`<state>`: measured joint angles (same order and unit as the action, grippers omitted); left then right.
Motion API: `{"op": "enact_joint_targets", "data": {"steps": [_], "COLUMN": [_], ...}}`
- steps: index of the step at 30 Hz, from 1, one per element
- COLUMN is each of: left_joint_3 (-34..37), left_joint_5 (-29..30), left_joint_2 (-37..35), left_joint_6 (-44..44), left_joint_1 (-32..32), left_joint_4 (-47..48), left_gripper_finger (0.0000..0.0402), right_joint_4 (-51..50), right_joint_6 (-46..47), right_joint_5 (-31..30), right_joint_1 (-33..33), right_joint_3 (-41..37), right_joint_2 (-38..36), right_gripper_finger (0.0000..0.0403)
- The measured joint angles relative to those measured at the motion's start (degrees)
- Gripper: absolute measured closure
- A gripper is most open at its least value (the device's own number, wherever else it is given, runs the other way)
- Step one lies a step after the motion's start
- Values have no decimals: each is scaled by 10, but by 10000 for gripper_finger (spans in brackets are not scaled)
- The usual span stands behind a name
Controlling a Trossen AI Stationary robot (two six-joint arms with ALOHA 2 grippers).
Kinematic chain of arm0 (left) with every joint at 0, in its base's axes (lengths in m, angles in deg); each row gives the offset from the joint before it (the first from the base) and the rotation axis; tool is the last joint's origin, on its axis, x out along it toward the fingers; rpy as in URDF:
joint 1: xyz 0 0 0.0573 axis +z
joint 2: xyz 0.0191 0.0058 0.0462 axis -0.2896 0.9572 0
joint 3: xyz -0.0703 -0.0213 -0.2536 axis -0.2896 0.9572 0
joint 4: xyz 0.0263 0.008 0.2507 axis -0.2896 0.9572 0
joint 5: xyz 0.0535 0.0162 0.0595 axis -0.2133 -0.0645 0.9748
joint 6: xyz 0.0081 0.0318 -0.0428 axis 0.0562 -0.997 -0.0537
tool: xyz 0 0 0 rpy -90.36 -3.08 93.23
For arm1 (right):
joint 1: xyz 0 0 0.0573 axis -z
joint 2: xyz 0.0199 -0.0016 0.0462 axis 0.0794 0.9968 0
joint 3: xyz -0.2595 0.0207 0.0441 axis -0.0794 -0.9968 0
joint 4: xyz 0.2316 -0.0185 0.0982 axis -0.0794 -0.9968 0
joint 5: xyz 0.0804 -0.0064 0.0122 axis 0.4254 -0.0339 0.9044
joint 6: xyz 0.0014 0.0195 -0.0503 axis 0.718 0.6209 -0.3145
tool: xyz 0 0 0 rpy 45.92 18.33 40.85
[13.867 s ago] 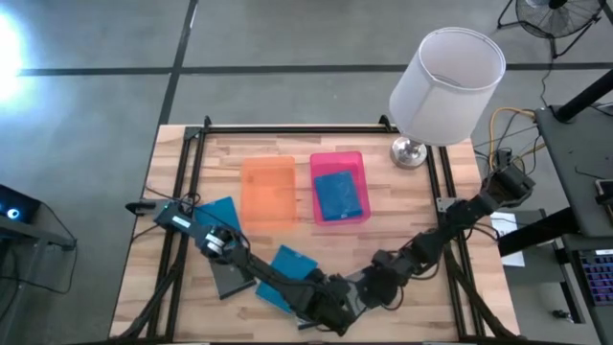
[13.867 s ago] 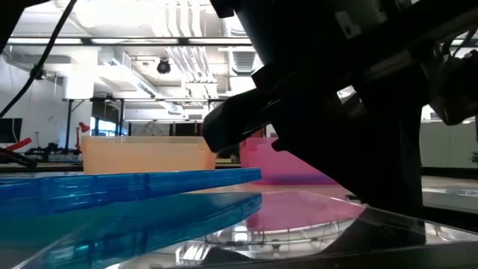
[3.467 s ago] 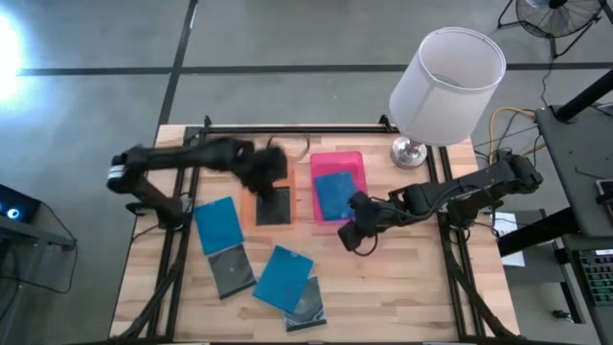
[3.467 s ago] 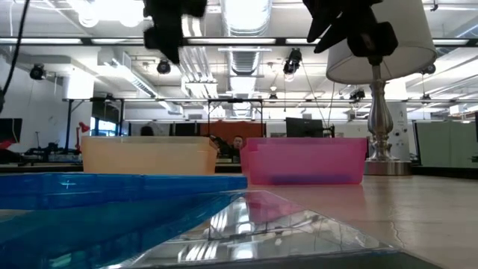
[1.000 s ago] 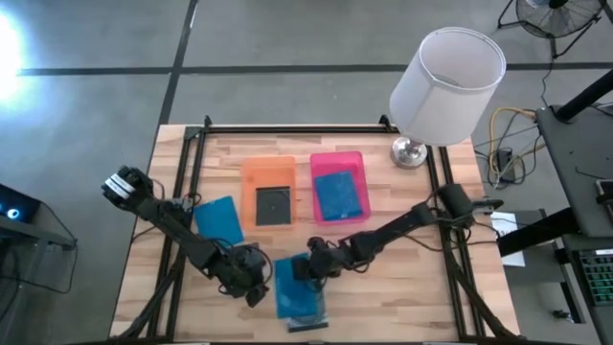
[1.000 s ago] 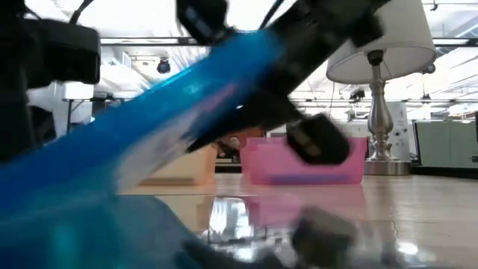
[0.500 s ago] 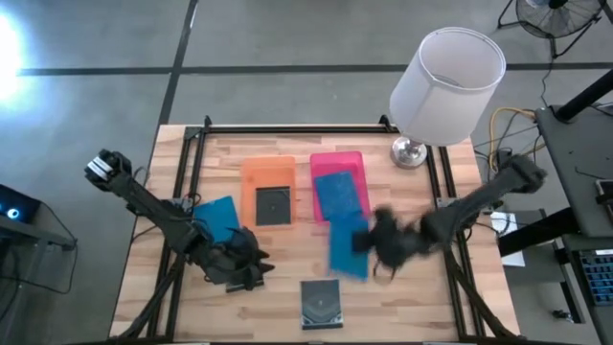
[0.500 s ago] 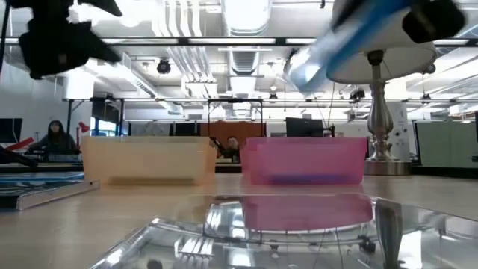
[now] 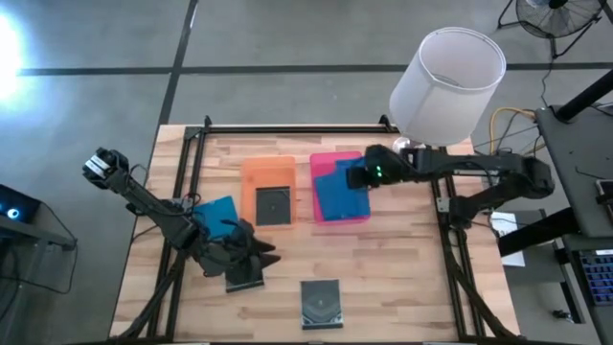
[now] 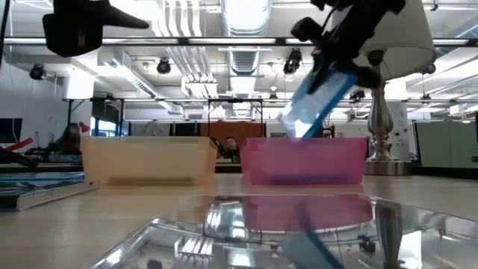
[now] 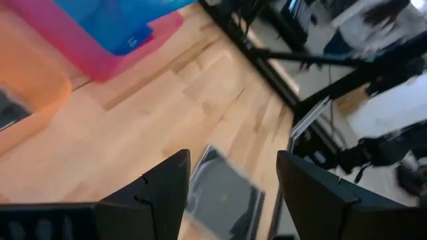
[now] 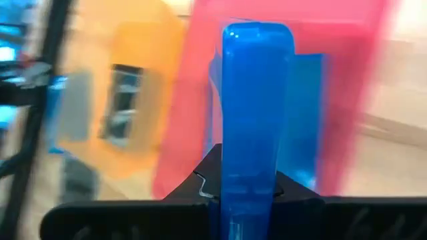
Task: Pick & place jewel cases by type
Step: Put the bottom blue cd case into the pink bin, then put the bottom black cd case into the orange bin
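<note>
Carrying a blue case tilted over the pink tray, the right claw is clamped tight on its edge. To finish well, I would level it over the blue case already inside, lower it within the walls, then let go. The left claw stands wide above a grey case near the front left; it should straddle the edges squarely before closing. Another grey case lies at front centre, one sits in the orange tray, and a blue one lies left. The bench is pale wood planks; a lamp stands at the back right. Beyond is an open workshop with ceiling lights, where people sit.
</note>
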<state>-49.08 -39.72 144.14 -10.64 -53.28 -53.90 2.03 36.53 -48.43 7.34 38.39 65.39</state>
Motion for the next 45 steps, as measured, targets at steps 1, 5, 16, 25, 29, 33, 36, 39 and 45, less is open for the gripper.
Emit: {"op": "enact_joint_targets", "data": {"steps": [1,5,16,25,29,33,36,39,45], "left_joint_3": [0,0,0,0,1,2,3,3,3], "left_joint_5": [4,19,28,28,28,28,26,19,-102], "left_joint_2": [0,0,0,0,0,1,1,1,1], "left_joint_6": [0,0,4,5,-1,-3,-20,-27,-22], "left_joint_1": [0,0,0,0,0,0,0,0,0], "left_joint_4": [-5,-13,-19,-22,-22,-20,-19,-17,58], "left_gripper_finger": [195,195,195,195,195,195,195,195,195], "right_joint_4": [22,71,115,58,-21,-94,-150,-193,-215], "right_joint_6": [-9,-22,-20,-27,-27,-58,-81,-125,-192], "right_joint_5": [20,67,137,128,75,22,-17,-33,-15], "right_joint_1": [13,51,64,64,59,48,36,14,-108], "right_joint_3": [-2,-4,27,42,57,92,125,160,195], "right_joint_2": [8,50,175,207,197,172,156,139,123], "right_gripper_finger": [390,390,390,295,227,176,146,127,119]}}
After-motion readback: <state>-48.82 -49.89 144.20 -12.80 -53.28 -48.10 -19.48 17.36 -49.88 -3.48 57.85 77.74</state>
